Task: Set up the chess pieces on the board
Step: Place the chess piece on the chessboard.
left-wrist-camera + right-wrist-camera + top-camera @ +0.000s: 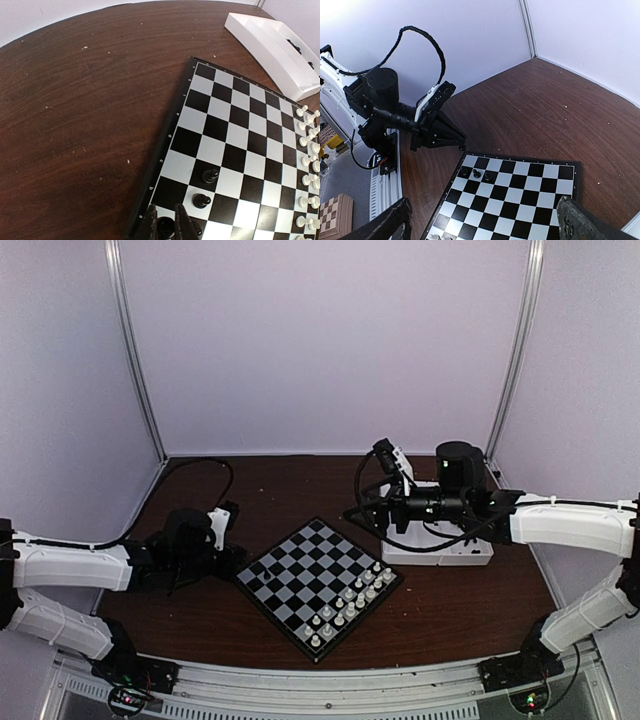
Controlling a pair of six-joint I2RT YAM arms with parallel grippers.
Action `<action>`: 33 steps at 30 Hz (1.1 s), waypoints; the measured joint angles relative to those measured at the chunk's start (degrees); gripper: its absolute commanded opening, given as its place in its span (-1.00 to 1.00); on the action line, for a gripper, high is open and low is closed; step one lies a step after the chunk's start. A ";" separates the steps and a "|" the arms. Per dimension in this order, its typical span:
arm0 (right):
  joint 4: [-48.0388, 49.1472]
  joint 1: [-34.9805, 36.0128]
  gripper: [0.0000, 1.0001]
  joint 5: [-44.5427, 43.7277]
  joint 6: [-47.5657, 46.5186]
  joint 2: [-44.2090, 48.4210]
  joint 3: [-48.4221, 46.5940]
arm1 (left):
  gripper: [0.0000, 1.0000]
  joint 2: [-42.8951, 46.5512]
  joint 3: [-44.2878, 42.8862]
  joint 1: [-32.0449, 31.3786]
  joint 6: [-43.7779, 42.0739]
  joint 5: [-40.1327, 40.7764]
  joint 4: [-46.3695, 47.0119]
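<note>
Chessmen [201, 201] upright on board [220, 107]

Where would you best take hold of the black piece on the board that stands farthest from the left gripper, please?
Its narrow upper body, from straight above: the piece stands on a wider base, so a sideways push would likely tip it. A neighbour fills the next square along the board edge, so pinch across that row, where squares are bare.
</note>
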State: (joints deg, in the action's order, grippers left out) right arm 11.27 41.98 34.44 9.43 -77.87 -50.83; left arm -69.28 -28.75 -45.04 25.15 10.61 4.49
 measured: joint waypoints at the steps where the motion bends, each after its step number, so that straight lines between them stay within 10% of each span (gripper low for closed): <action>1: 0.02 0.00 1.00 0.02 0.00 0.00 0.00 | -1.00 0.00 0.44 0.00 0.11 -0.31 0.55; 33: 0.07 0.00 1.00 0.04 -0.02 0.00 0.09 | -1.00 -8.74 6.54 0.00 -0.24 -3.23 15.67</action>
State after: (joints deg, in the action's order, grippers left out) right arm 11.33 41.98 34.48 9.41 -77.87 -50.74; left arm -78.02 -22.22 -45.04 24.91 7.38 20.16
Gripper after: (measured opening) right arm 0.997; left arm 0.095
